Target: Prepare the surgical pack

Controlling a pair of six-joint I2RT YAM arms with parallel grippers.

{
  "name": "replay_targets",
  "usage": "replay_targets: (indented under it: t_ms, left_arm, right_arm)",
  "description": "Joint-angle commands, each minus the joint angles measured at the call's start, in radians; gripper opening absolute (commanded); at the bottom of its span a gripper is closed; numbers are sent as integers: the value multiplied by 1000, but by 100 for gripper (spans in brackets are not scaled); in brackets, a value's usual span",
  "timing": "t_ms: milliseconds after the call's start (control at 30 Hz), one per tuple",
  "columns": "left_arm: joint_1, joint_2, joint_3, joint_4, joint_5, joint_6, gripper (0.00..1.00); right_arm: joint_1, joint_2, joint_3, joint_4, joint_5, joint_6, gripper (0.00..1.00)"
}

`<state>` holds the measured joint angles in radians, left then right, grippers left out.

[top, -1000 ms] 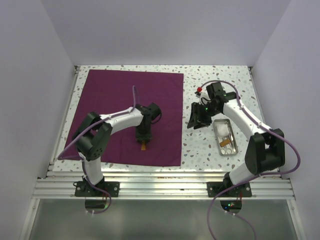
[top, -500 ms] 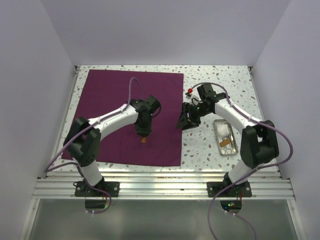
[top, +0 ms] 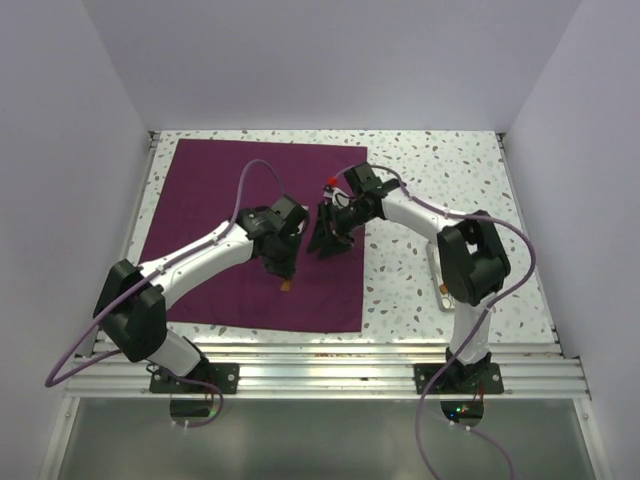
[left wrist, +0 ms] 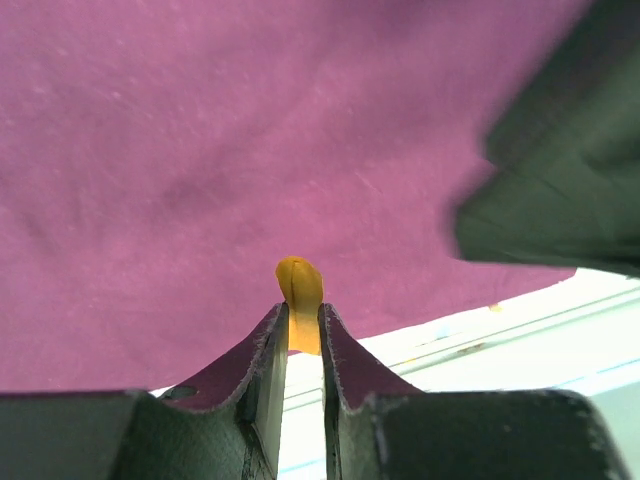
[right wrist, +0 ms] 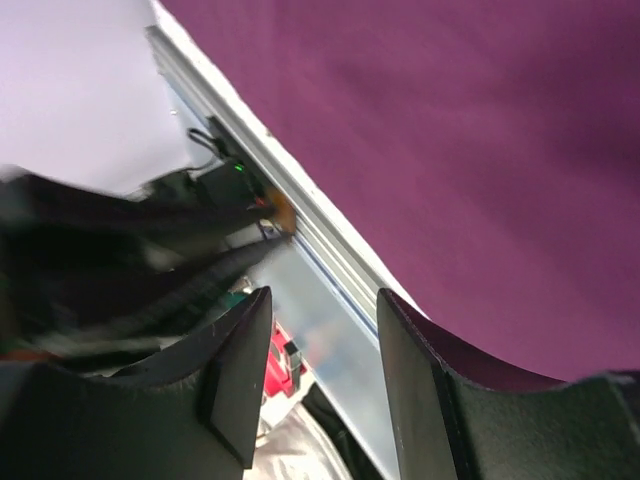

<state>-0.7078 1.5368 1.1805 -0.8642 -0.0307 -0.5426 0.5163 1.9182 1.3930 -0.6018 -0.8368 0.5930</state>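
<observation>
A plum-purple cloth (top: pixel 220 230) lay spread flat as a large square sheet on the left and middle of a speckled table (top: pixel 430 170). Both arms reached in over it from the near edge and met above its right half.

The left gripper (top: pixel 285 278) pointed down at the cloth, its jaws drawn narrow and pinching a small orange piece (left wrist: pixel 299 285). The piece poked out just past the fingertips. It did not touch the cloth.

The right gripper (top: pixel 327 248) hung just beside the left one, above the cloth near its right edge. Its fingers (right wrist: pixel 240 370) stood apart with nothing between them.

In the left wrist view, a dark blurred shape (left wrist: pixel 550 170) blocked the upper right corner; it looked like the other gripper. In the right wrist view, the left arm (right wrist: pixel 100 260) was a dark smear along the left side.

A small silver tray (top: pixel 441 298) sat on the table to the right, well apart from the cloth. The right arm covered most of it, so its contents could not be made out. An aluminium rail (top: pixel 320 375) ran along the near edge.
</observation>
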Motion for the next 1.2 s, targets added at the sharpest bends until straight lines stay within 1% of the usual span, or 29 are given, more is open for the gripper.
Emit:
replay_targets:
  t_ms: [0,167,267,367,433,467,500,567,600,633,667,733,800,900,933,967,1067,1133,1167]
  left_arm:
    - [-10,-59,-31,44,51,35,22]
    - [-12,-96,-64,53,58,38,22]
    - [-12,-110,-76,56,63,35,21]
    - [-12,-122,-84,54,57,30,22]
    - [-12,-118,-88,42,37,11,21]
    - [-12,-110,-88,18,2,-2,21]
    - [-12,-98,-88,14,-3,-6,23]
    - [-12,-96,-96,16,-3,-28,24]
    - [-12,-99,-99,13,-6,-37,25]
    - [-10,-99,-105,14,5,-55,25]
    - [-4,-99,-110,20,20,-60,25]
    - [5,-112,-131,40,47,-95,25]
    - [22,-141,-151,57,69,-132,26]
    - [60,-165,-209,111,142,-157,27]
    - [86,-165,-246,147,200,-160,27]
    - [97,-165,-265,163,227,-164,25]
    - [135,-159,-318,223,313,-177,23]
    - [137,-153,-321,255,325,-166,27]
    - [137,-141,-321,260,324,-165,33]
  right_arm:
    - [19,57,126,33,-68,39,50]
    - [59,133,201,17,-136,28,50]
    - [77,165,210,14,-171,16,50]
    - [82,170,199,-7,-173,-7,50]
    - [82,156,187,-35,-130,-35,49]
    - [83,147,179,-42,-110,-39,49]
    - [79,134,169,-47,-54,-39,49]
    - [62,69,114,-53,42,-22,48]
    - [41,41,83,-30,104,-3,48]
    - [30,-2,30,-23,125,4,47]
    - [19,-16,15,-39,151,4,47]
    - [17,-33,9,-81,221,-53,47]
    - [31,-51,-12,-81,226,-55,47]
    - [40,-84,-84,6,199,13,45]
    - [39,-90,-112,25,197,25,43]
    - [42,-99,-123,51,196,39,43]
    - [41,-100,-135,48,185,31,44]
    - [42,-97,-143,39,176,8,44]
    - [41,-96,-144,22,173,-10,44]
